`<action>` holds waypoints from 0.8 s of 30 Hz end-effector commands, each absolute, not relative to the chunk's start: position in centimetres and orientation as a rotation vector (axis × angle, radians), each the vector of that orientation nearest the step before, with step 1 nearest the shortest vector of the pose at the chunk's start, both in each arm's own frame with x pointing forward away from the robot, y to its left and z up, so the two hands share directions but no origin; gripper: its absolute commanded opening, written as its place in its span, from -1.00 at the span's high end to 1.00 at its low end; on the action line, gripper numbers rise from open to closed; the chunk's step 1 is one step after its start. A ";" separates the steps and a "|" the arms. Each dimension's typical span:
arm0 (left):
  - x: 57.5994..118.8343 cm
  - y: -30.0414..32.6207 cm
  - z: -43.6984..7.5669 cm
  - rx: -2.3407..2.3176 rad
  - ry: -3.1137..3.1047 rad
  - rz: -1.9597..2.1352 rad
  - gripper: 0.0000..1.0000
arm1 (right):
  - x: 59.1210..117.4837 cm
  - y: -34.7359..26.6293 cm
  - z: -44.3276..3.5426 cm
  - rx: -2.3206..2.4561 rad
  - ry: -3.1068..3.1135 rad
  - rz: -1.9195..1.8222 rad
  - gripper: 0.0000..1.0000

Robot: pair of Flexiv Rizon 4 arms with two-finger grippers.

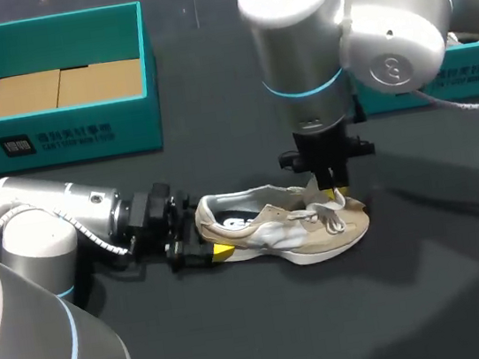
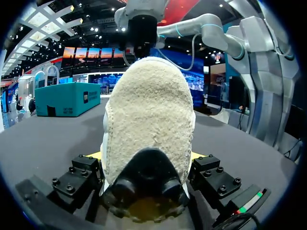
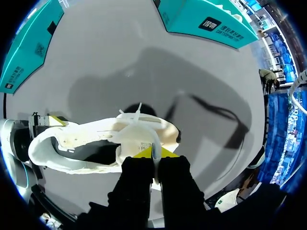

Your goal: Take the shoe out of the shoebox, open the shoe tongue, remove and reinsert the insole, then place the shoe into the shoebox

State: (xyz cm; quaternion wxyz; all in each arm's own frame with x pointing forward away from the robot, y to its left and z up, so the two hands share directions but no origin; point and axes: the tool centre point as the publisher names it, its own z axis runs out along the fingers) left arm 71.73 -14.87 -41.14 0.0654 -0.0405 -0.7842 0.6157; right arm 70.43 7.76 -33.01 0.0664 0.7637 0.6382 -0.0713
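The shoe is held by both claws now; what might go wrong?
The right gripper pinches only the edge of the tongue, so it might slip free when pulled. The left gripper clamps the shoe just at its heel; a hard pull could tilt or drag the shoe loose. Loose laces beside the right gripper might snag.

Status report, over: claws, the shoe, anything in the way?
Left claw clamped on the shoe heel. Right claw pinching the tongue from above. Shoe out on table, shoebox open behind. Nothing in the way.
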 end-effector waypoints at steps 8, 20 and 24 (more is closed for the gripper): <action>71.9 -14.8 -41.3 -0.124 -2.365 1.858 1.00 | 70.7 5.3 -34.6 2.355 1.887 -0.227 0.47; 71.9 -14.8 -41.3 -0.124 -2.365 1.858 1.00 | 70.5 3.4 -35.4 2.406 1.756 -0.300 0.17; 71.9 -14.8 -41.3 -0.124 -2.365 1.858 1.00 | 70.4 3.0 -35.6 2.418 1.744 -0.315 0.21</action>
